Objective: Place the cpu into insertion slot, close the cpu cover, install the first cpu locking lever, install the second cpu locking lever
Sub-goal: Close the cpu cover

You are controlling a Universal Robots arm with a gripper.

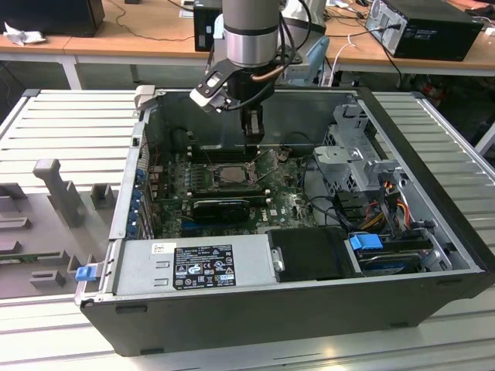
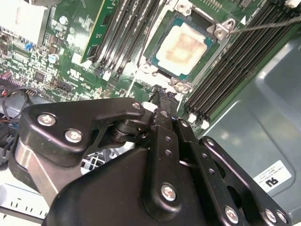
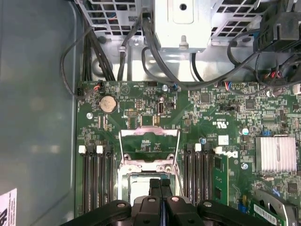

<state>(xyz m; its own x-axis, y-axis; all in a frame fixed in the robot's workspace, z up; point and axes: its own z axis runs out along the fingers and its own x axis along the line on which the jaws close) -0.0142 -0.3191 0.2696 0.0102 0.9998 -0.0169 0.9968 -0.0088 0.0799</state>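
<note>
Evidently past the first step: find the cpu (image 2: 186, 44) lying flat in the insertion slot (image 2: 220, 31), pale face up, with green edging bare all around. Read the cpu cover (image 3: 149, 133) as not yet down, apparently standing raised on the side toward the coin cell battery (image 3: 107, 103), and take that with caution. Note the gripper (image 3: 160, 182) clenched, with fingertips (image 3: 154, 187) pressed together and grasping nothing, poised right at the socket's rim in the first wrist view; cannot tell whether touching or just apart. Place it, in the exterior view, at about 1 o'clock of the socket and close over it, with the black expansion card (image 1: 220, 207) at 6 o'clock of the socket, the grey power supply (image 1: 193, 263) further toward 6 o'clock, and the drive cage (image 1: 352, 147) out at 3 o'clock. Spot a thin locking lever (image 2: 265, 26) angled out from a corner of the socket, unlatched by the look of it. Judge closing the cover to be the step in hand, with both levers left to do. Expect that move to call for a light push from the closed fingertips against the plate's free edge, kept clear of the chip's face and of the memory slots (image 3: 96, 179) flanking the socket; count a slip onto the bare chip or the thin lever as the main hazard.
</note>
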